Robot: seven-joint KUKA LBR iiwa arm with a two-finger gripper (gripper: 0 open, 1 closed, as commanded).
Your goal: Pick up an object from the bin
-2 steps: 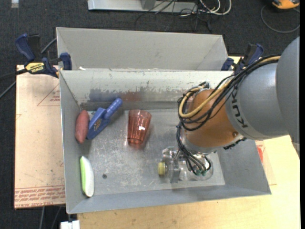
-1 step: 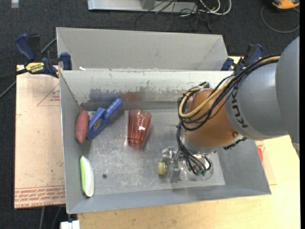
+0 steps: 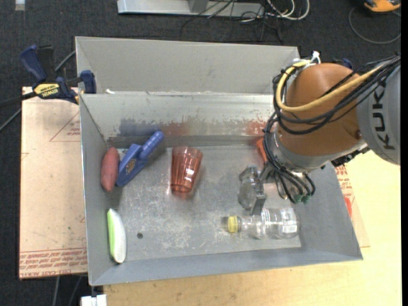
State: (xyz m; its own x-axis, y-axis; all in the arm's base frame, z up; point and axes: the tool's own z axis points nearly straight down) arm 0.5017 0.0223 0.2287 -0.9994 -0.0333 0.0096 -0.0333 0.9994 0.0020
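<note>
Gripper (image 3: 254,204) hangs over a clear bottle (image 3: 271,224) by the bin's (image 3: 191,238) front wall. Spread or closed, we cannot tell.

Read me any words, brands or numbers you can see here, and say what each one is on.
"KU": large dark letters on the robot arm; the rest of the word is out of frame.
Clear bottle and red cup: no text that can be read.

cam: single | pos: above bin (image 3: 191,113), offset toward 6 o'clock | facing: down | range: mid, whole bin plus surrounding floor (image 3: 76,11) | arm (image 3: 319,107) enters at 3 o'clock
</note>
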